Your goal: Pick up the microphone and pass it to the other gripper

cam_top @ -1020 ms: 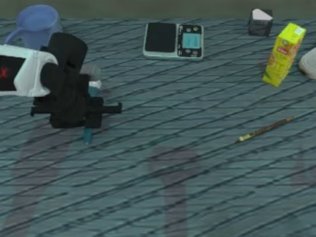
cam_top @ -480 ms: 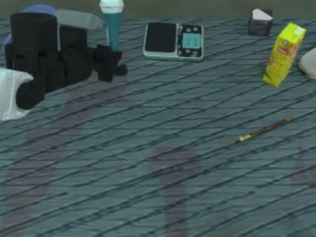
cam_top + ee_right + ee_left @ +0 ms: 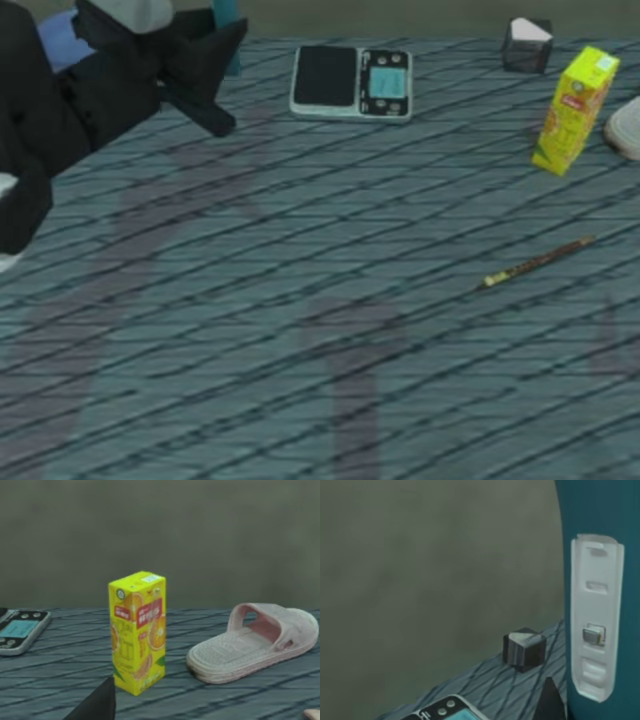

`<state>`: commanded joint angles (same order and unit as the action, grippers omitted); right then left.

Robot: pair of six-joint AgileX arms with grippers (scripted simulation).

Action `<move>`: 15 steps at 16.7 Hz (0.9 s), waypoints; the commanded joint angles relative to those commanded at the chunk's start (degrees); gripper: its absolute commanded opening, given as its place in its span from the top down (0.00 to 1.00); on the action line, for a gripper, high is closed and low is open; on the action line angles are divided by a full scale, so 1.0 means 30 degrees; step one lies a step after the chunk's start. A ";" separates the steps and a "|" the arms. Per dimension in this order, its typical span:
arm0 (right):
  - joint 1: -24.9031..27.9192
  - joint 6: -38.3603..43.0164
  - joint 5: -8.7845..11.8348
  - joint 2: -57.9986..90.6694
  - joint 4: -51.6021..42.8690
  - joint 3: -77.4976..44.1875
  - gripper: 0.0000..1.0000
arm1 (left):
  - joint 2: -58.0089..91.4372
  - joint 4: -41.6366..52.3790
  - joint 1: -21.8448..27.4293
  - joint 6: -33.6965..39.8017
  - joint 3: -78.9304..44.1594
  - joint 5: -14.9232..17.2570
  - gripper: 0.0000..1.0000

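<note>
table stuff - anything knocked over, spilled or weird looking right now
Nothing is spilled or toppled. The juice carton stands upright, the scale lies flat, the pencil lies loose. Oddest is a single pink slipper at the table's right edge.

Rendered simulation scene: a slate-patterned tabletop before a blank grey wall, bearing unrelated household props.

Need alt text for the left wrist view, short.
Close up, the microphone fills one side of the frame upright, its teal handle bearing a white switch panel. Past it lie a dark table, a small dark cube with a white face and a digital scale's corner.
</note>
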<state>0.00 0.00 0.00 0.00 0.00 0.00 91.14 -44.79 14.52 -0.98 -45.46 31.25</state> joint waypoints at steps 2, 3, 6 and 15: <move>0.0000 0.0000 0.0000 0.0000 0.0000 0.0000 0.00 | -0.0057 -0.0093 -0.0007 -0.0028 0.0033 0.0048 1.00; 0.0000 0.0000 0.0000 0.0000 0.0000 0.0000 0.00 | -0.0057 -0.0093 -0.0007 -0.0028 0.0033 0.0048 1.00; 0.0000 0.0000 0.0000 0.0000 0.0000 0.0000 0.00 | 0.0015 -0.0079 0.0153 -0.0031 -0.0048 -0.0055 1.00; 0.0000 0.0000 0.0000 0.0000 0.0000 0.0000 0.00 | -0.0122 -0.3131 0.5982 0.0387 0.1276 -0.6255 1.00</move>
<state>0.00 0.00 0.00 0.00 0.00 0.00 90.77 -54.19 32.47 0.18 -41.63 12.48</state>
